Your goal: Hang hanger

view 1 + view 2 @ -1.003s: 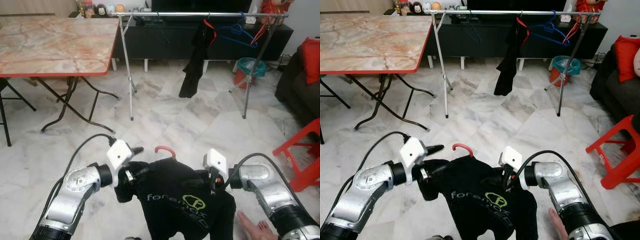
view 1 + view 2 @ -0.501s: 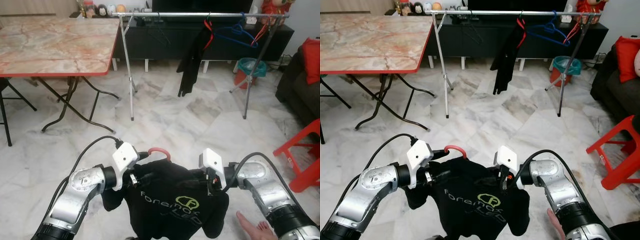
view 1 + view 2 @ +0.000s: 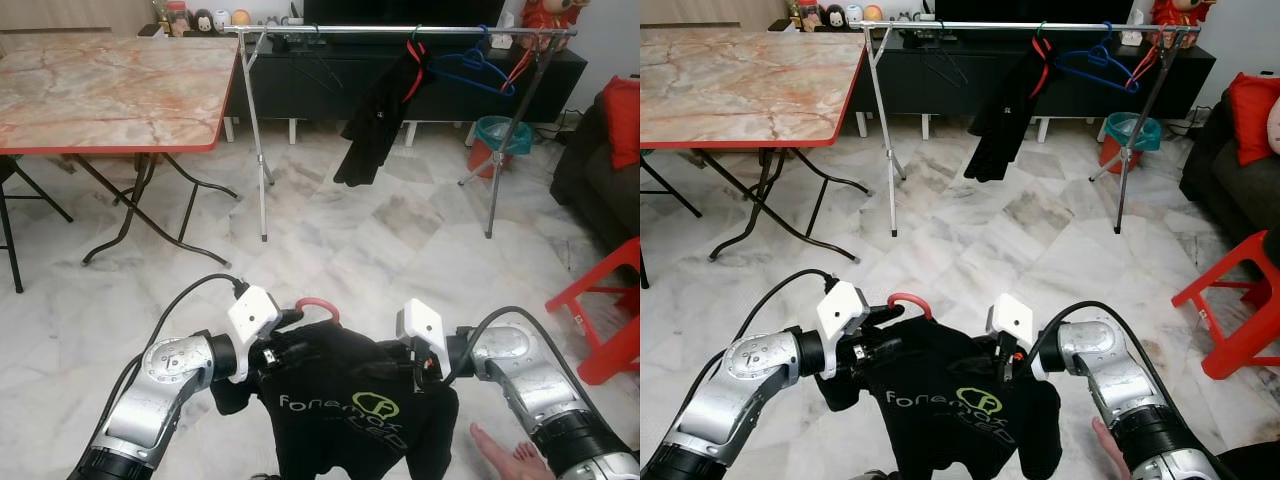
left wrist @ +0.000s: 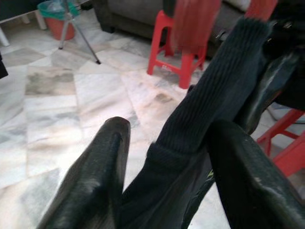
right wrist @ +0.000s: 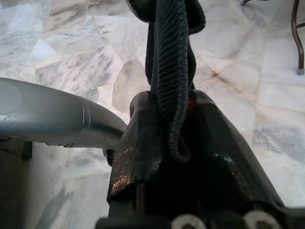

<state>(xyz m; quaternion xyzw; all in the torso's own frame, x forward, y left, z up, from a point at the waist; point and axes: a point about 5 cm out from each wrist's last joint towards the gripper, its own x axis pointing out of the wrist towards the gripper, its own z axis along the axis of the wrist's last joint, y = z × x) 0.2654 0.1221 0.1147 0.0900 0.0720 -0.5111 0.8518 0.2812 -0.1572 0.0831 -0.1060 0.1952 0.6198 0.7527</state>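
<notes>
Two claws carry the black T-shirt [image 3: 350, 400] on its red hanger [image 3: 318, 304] low over the floor: left claw [image 3: 275, 350] stands open around the cloth and right claw [image 3: 420, 368] clamps a shoulder, spreading it toward the distant rail [image 3: 400, 30].

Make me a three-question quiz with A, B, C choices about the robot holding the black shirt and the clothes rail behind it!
1. Where is the clothes rail?
A. Across the room, ahead of the robot
B. On top of the marble table
C. Lying flat on the floor

2. What colour is the hanger hook poking out of the black shirt?
A. Blue
B. Red
C. Yellow

3. What is the right gripper doing?
A. Hanging open
B. Pressing on the floor
C. Shut on the shirt's ribbed edge

Answers:
1. A, the rail stands upright on its legs beyond the bare floor, in front of the dark cabinet.
2. B, a red curve sticks up at the shirt's collar between the two arms.
3. C, the right wrist view shows dark ribbed cloth pinched between the fingers.
</notes>
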